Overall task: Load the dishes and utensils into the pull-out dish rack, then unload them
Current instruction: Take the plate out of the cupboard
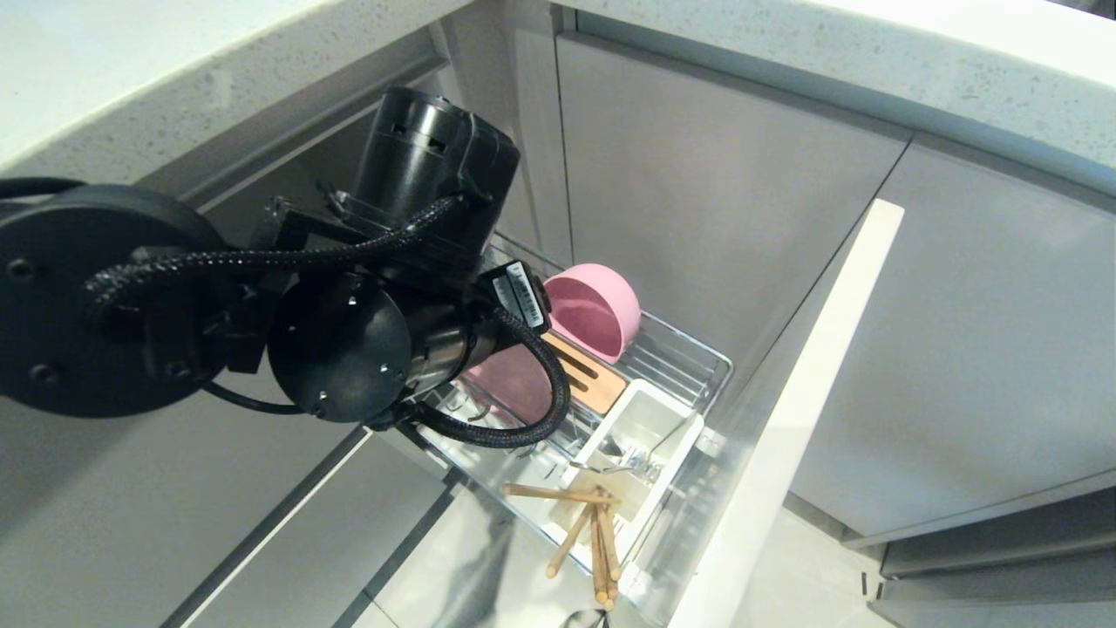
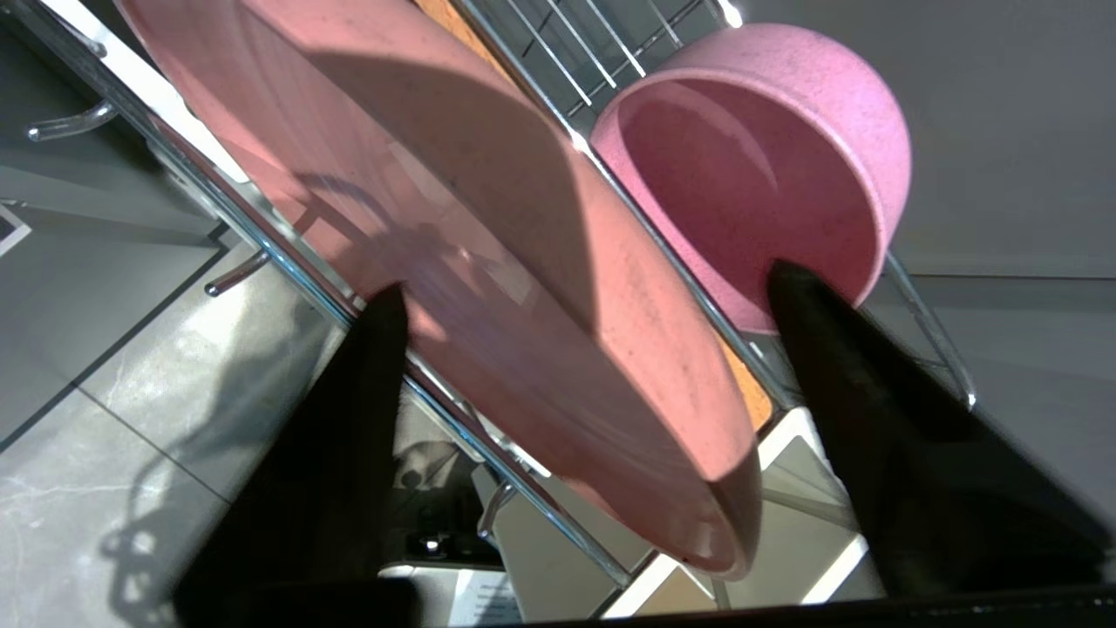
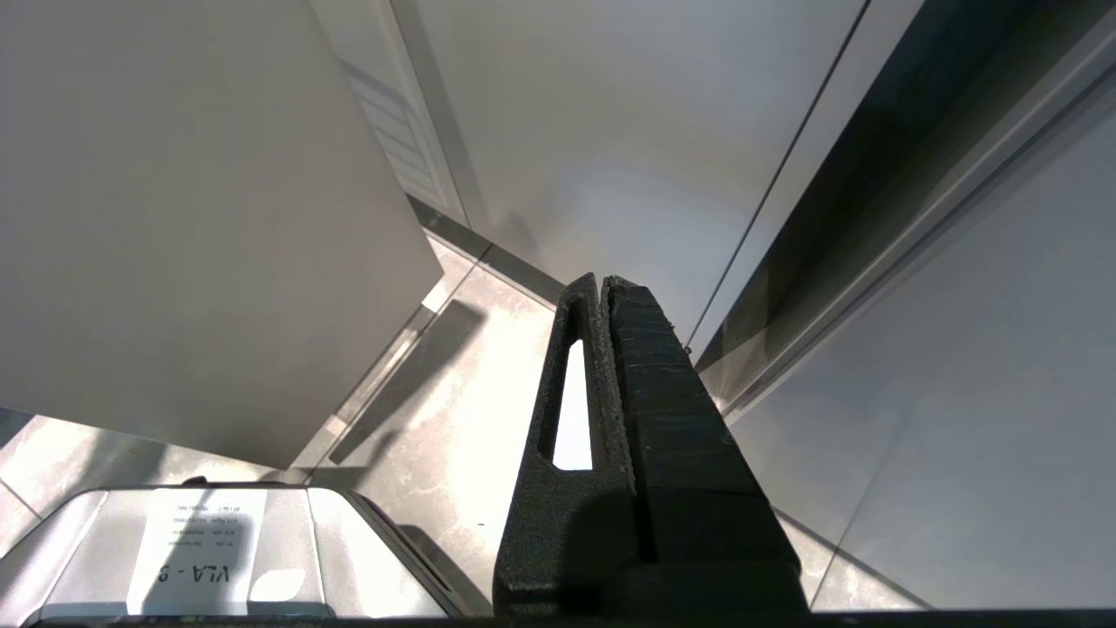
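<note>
Below, left gripper (image 2: 580, 296) jaws wide astride pink plate (image 2: 488, 262), right gripper (image 3: 606, 283) jaws closed, label "VLA".

Plate (image 2: 488, 288) on edge in rack (image 1: 689, 349), bowl (image 1: 593, 310) behind it, chopsticks (image 1: 593, 532) across utensil box (image 1: 641, 436).

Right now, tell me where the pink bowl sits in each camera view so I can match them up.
Head view: the pink bowl stands on edge at the far end of the dish rack, beyond the left arm.
Left wrist view: the bowl is upper right, beyond the open left gripper.
Right wrist view: not in it.
Shared landmark: the pink plate, next to the bowl in both.
</note>
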You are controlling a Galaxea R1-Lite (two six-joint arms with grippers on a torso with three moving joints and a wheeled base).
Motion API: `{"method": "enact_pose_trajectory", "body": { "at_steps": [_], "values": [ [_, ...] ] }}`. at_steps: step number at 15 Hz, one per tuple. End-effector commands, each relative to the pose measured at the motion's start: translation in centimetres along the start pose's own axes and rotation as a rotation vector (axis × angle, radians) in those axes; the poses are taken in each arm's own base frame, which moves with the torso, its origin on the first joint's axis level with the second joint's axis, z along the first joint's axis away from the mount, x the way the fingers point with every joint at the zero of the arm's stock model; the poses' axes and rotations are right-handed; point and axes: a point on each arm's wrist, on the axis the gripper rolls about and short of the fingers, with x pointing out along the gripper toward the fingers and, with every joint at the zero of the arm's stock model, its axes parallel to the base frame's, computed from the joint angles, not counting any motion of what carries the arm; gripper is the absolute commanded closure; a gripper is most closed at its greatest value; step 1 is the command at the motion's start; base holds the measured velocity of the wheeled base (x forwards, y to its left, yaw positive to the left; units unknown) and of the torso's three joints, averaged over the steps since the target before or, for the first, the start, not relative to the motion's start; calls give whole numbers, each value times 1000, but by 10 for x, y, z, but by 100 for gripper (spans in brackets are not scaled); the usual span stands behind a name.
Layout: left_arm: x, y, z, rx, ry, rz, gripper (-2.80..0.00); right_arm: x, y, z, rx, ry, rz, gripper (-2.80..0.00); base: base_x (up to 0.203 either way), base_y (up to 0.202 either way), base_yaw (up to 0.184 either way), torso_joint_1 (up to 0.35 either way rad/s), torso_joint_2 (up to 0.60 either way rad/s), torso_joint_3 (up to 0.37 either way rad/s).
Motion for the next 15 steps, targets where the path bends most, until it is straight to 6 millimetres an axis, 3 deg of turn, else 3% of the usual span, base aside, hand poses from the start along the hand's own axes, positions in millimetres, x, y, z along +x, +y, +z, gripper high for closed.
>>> {"method": "enact_pose_trajectory", "body": {
  "at_steps": [1, 11, 15],
  "values": [
    [0, 0, 0, -2, -1, 4, 0, 0, 0, 0, 0, 1, 0, 0, 0, 0, 0, 0, 0, 0],
    [-4, -2, 2, -36, -9, -10, 0, 0, 0, 0, 0, 1, 0, 0, 0, 0, 0, 0, 0, 0],
    [-28, -14, 15, -111, -35, -100, 0, 0, 0, 0, 0, 1, 0, 0, 0, 0, 0, 0, 0, 0]
  ]
}}
